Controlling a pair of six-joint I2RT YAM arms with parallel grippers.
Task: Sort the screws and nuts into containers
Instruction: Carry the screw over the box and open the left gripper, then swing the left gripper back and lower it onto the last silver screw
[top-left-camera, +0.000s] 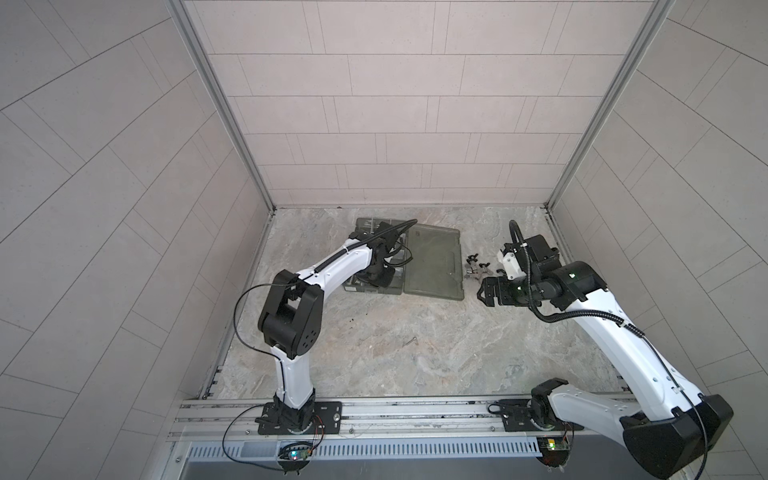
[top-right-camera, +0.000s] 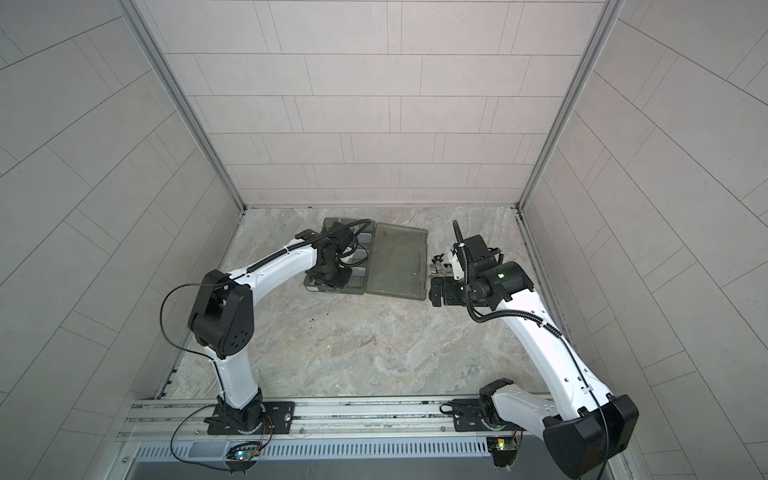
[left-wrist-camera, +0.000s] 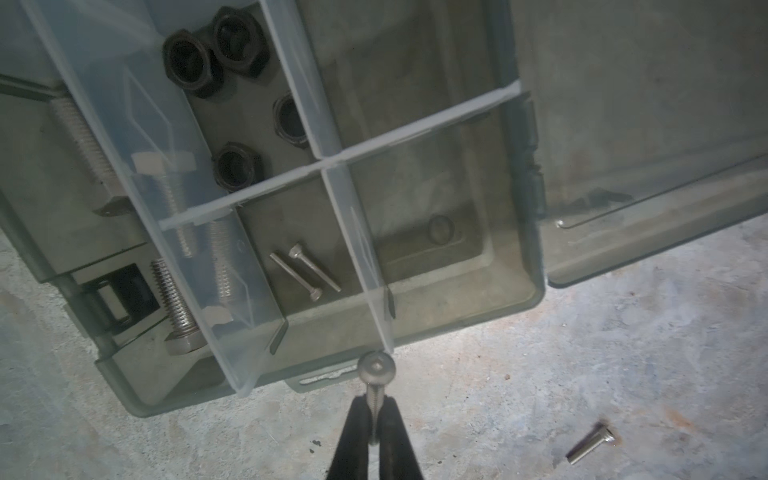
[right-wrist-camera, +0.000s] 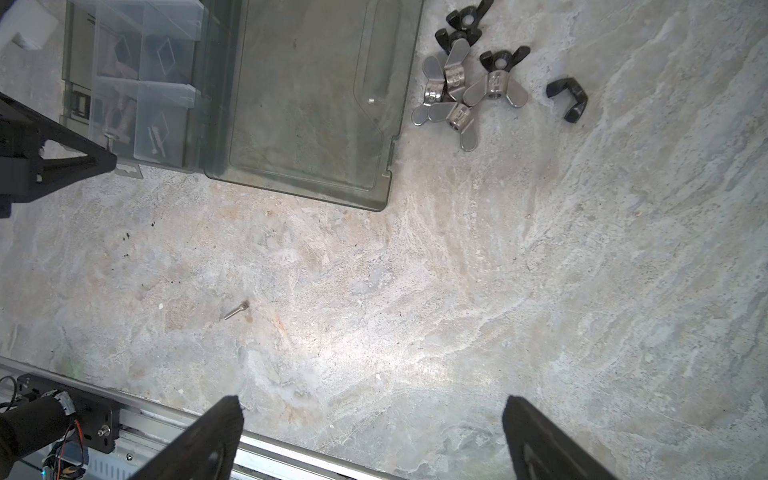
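**L tool holds screw at case edge; R tool open, empty.**

L tool (left-wrist-camera: 376, 411) is closed on the shank of a small round-head screw (left-wrist-camera: 377, 366), head proud of the tips, prob. so it falls free on release. Screw hangs over near wall of organiser case (left-wrist-camera: 457, 328), in line w/ the divider between thin-screw compt. (left-wrist-camera: 266, 232), which has two thin screws (left-wrist-camera: 305, 272) inside, and an empty compt. (left-wrist-camera: 436, 270). It is not yet over either. Black nuts (left-wrist-camera: 210, 62) sit in own compt., thick bolts (left-wrist-camera: 176, 299) in another: sorted by type. One loose screw (left-wrist-camera: 590, 446) lies on the surface (right-wrist-camera: 415, 291). R tool (right-wrist-camera: 374, 405) has jaws wide, gripping nothing, above bare surface, wing nuts (right-wrist-camera: 461, 91) ahead beside the lid (right-wrist-camera: 311, 104). Prob. parked clear of L arm.
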